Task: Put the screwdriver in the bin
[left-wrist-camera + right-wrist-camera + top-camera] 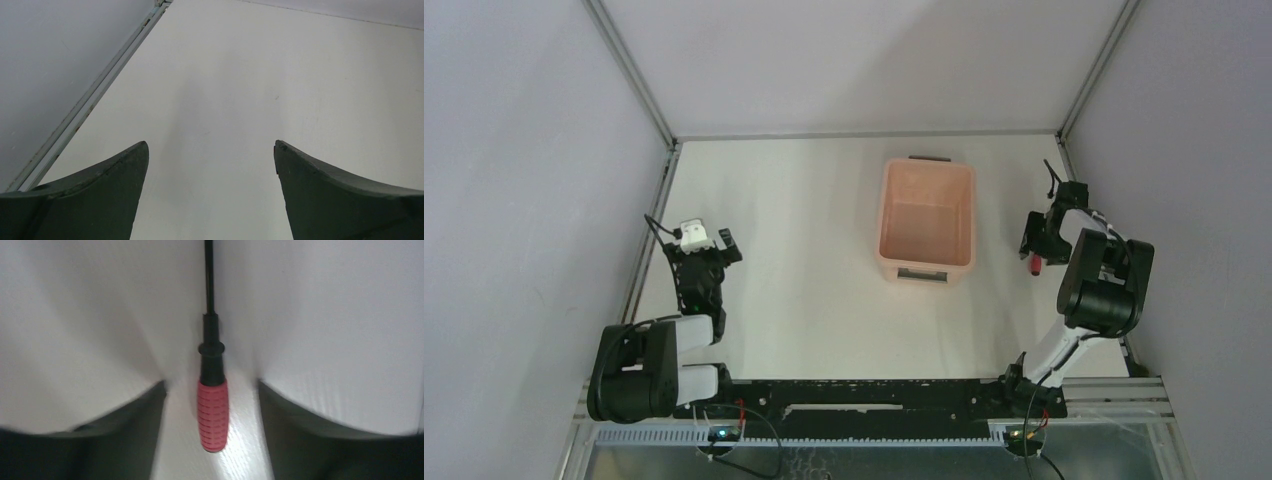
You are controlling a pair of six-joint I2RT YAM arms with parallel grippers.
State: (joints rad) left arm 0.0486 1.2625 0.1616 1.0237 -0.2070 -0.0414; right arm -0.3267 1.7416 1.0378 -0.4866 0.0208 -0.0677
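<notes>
The screwdriver lies flat on the white table, its red ribbed handle toward my wrist and its thin black shaft pointing away. My right gripper is lowered over it and open, one finger on each side of the handle with a strip of table showing on both sides. From above, the red handle end peeks out under the right gripper, just right of the bin. The pale pink bin stands mid-table, nothing visible inside. Over bare table at the left, my left gripper is open and holds nothing.
The enclosure's right wall and metal frame post run close behind the right arm. A frame rail borders the table at the left. The left gripper sits well left of the bin.
</notes>
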